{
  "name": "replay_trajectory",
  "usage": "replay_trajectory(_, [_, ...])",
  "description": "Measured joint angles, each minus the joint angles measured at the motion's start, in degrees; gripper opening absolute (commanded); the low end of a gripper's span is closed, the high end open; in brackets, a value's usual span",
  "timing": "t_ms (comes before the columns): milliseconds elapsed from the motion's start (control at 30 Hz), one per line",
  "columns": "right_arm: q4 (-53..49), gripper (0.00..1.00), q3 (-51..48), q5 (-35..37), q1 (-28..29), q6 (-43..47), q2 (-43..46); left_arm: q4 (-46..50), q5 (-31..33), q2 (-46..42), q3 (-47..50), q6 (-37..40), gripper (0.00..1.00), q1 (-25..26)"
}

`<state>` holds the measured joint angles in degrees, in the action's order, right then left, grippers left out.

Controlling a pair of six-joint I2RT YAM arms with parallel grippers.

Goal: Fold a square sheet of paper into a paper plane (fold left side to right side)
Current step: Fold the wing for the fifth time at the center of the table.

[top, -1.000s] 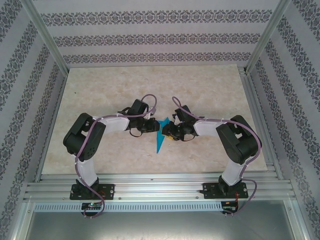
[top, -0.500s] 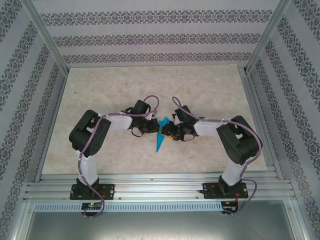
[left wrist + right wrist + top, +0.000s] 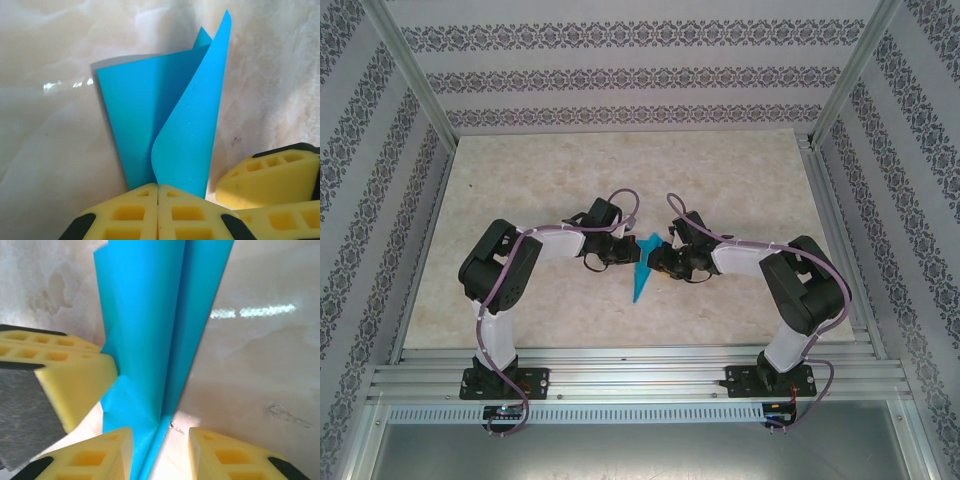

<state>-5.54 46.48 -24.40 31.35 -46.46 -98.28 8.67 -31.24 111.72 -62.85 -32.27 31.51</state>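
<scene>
The paper plane, a narrow creased blue dart, sits in the middle of the desk between the two arms, with its tip toward the near edge. The left jaws are pressed together on one edge, and a flap curls upward there. The right jaws stand partly apart, with a fold of the paper running into their gap, ungripped.

Both arms elbows-out, wrists inward; left fingers tight together, right fingers apart.
</scene>
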Motion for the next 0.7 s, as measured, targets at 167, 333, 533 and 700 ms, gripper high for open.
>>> replay_trajectory(167, [1.09,0.23,-0.15,-0.11,0.04,-0.02,0.22,0.00,-0.28,1.03,-0.74,0.55,0.09,0.00])
replay_trajectory(333, [2.78,0.17,-0.15,-0.28,0.04,-0.15,1.16,0.00,-0.85,1.79,-1.31,0.57,0.09,0.00])
replay_trajectory(533, [5.73,0.16,-0.13,-1.11,0.07,-0.61,1.03,-0.02,-1.14,2.23,-1.73,0.59,0.09,0.00])
replay_trajectory(700, [6.78,0.16,0.11,-1.11,0.07,-0.68,-1.11,0.00,-1.38,2.62,-2.23,0.59,0.10,0.00])
